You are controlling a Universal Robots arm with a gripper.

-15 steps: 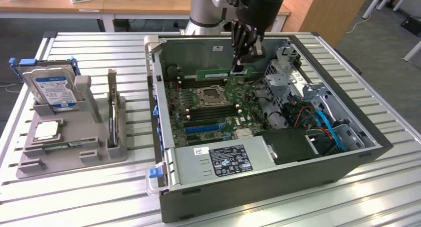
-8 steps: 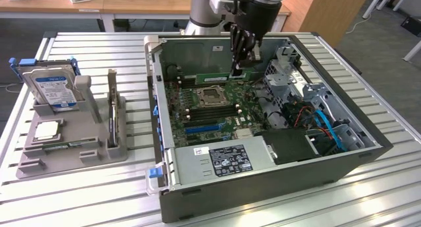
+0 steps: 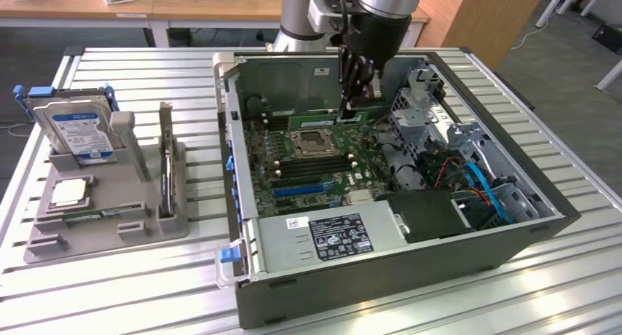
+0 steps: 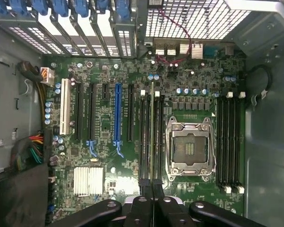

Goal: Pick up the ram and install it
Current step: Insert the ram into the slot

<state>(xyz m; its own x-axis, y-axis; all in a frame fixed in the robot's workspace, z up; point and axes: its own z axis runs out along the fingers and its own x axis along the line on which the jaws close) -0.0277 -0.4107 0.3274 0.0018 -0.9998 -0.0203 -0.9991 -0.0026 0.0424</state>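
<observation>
Green ram sits edge-on in the jaws, which are pinched narrow on it, down inside the case. It runs along the memory slots just beside the CPU socket. Pickup judged done; cannot tell whether the stick is pressed home, so seating counts as unfinished.
</observation>
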